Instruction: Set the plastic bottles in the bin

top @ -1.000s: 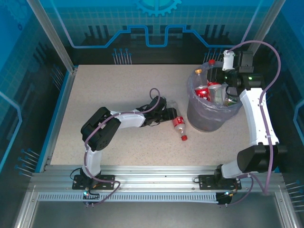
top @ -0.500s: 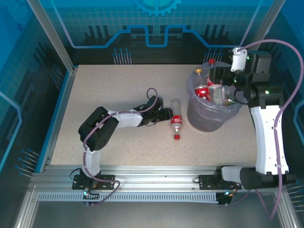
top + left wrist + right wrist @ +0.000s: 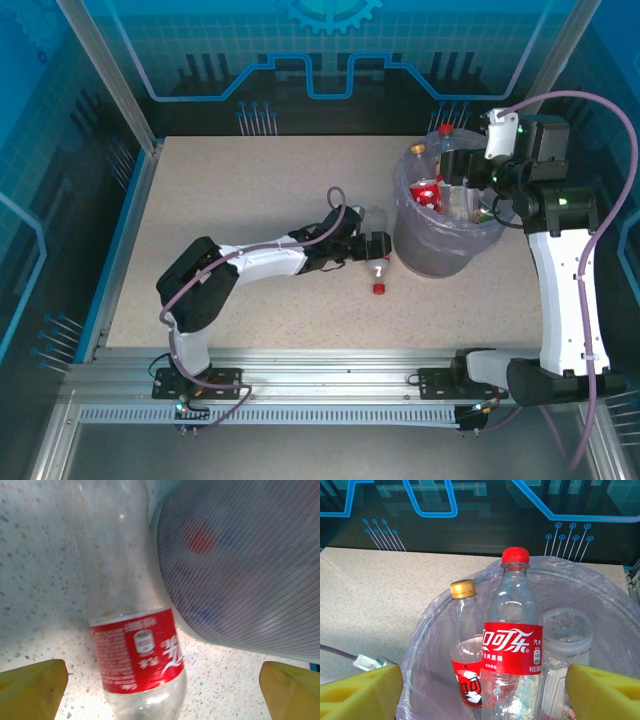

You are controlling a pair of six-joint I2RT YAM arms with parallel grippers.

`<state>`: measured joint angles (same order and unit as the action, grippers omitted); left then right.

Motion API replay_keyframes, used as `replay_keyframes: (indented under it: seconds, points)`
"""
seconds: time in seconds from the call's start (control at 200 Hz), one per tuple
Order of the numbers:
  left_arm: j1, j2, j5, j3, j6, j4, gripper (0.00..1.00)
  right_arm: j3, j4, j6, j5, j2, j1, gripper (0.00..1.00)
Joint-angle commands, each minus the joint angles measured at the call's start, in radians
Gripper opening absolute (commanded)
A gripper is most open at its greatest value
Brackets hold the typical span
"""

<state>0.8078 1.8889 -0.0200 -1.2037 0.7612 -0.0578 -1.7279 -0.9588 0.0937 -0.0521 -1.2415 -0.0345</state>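
Beside one bin, one red-label bottle; at least three bottles inside.

The setting is a robotics lab test cell, not a home or a shop. A speckled counter is boxed in by aluminium frame posts and blue wall panels printed with circuit traces and a gear emblem. Two white-and-black robot arms, the left arm and the right arm, are bolted to a slotted aluminium rail along the near edge. Lavender cables loop over them. The right wrist view shows the same circuit-pattern backdrop standing behind the counter.
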Motion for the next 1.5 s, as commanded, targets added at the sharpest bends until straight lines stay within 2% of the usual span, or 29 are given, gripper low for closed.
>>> replay_keyframes:
  seconds: [0.0, 0.425, 0.51, 0.795, 1.041, 1.176, 1.311, 1.496]
  points:
    - [0.012, 0.058, -0.007, -0.013, 0.025, 0.058, 0.99, -0.006, -0.020, -0.001, 0.012, 0.025, -0.012, 0.86]
    - [0.028, 0.237, -0.064, -0.098, 0.055, 0.017, 0.99, 0.033, -0.005, 0.005, 0.005, 0.033, -0.016, 0.85]
    - [0.031, 0.244, -0.069, -0.096, 0.062, 0.016, 0.95, 0.040, -0.001, 0.006, 0.002, 0.033, -0.016, 0.85]
    - [0.014, 0.167, -0.001, -0.046, 0.014, 0.057, 0.72, 0.051, 0.003, 0.012, -0.007, 0.050, -0.018, 0.85]
    - [-0.039, 0.018, 0.063, 0.018, -0.071, 0.096, 0.61, 0.048, 0.009, 0.030, -0.052, 0.072, -0.061, 0.85]
    - [-0.073, -0.120, 0.077, 0.110, -0.146, 0.051, 0.54, 0.041, 0.027, 0.047, -0.035, 0.063, -0.173, 0.85]
    - [-0.094, -0.259, 0.076, 0.191, -0.252, 0.009, 0.53, 0.031, 0.056, 0.062, 0.030, 0.022, -0.313, 0.85]
    - [-0.141, -0.439, 0.029, 0.348, -0.334, -0.136, 0.49, 0.044, 0.149, 0.136, 0.036, -0.046, -0.416, 0.86]
